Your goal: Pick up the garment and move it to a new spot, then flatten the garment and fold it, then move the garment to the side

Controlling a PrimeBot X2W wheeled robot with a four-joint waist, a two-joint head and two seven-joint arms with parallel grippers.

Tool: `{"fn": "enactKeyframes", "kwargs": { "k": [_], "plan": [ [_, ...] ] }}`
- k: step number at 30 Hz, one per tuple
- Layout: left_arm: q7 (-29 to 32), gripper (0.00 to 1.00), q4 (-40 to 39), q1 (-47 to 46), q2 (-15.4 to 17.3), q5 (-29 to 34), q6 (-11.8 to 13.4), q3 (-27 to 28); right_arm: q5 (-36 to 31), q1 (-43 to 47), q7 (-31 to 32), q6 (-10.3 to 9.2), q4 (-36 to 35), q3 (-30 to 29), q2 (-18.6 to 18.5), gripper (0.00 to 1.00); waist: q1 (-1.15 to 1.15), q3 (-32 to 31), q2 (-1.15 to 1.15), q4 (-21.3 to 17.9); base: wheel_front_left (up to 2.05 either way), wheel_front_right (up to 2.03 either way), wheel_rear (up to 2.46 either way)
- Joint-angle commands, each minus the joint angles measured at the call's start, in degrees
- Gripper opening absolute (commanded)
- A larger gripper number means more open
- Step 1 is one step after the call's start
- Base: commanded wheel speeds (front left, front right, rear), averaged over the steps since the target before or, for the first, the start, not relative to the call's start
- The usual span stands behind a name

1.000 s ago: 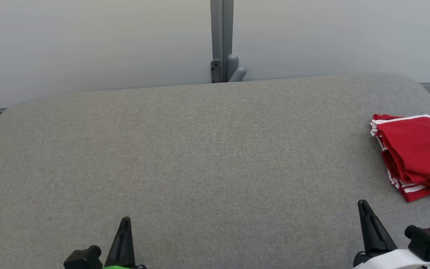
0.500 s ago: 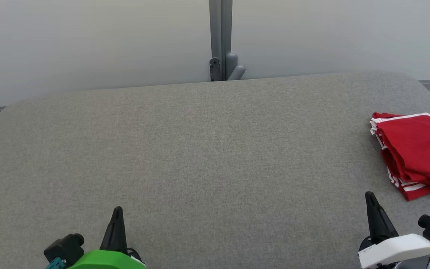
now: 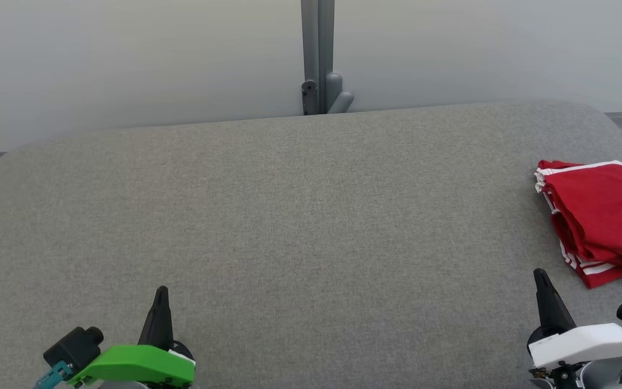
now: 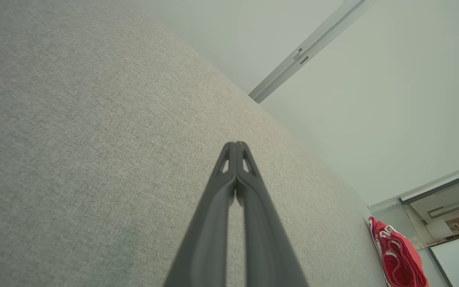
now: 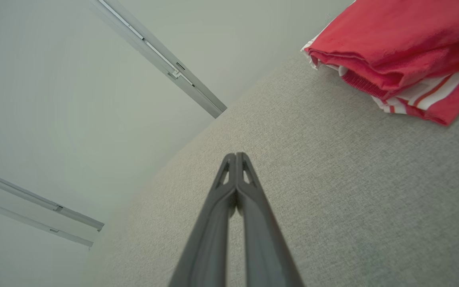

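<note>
A test room is indicated: grey fabric-covered surface [image 3: 289, 216] backed by bare pale partition panels [image 3: 127, 59] joined at a metal post [image 3: 317, 43].

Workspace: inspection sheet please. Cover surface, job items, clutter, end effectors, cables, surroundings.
Surface: grey fabric table, flat, rounded far corners.
Job's things: red garment with white stripes, folded, lying at the table's right side.
Clutter: nothing seen.
End effectors: left end effector shut, empty, at lower left of the head view; right end effector shut, empty, at lower right, near the garment but apart from it.
Cables: nothing seen on the table.
Surroundings: pale wall behind the table, with a grey post at its middle.
</note>
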Motion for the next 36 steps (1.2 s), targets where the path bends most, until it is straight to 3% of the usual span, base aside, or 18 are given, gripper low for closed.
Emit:
{"fn": "enactKeyframes", "kwargs": {
  "k": [1,36],
  "plan": [
    [0.39,0.0,-0.29,-2.06,0.44,-2.14,-0.49,0.64,2.27,-1.75,0.65,-0.03,-0.13,-0.57,-0.14,0.0,0.0,0.05,0.0,-0.02,0.0,0.0,0.0],
    [5.72,0.0,2.84,-7.53,0.21,-22.67,-3.42,4.97,23.14,-7.17,7.06,-0.03,3.97,-4.64,1.09,0.0,0.0,0.97,0.0,-0.46,0.0,0.0,0.0]
  ]
}}
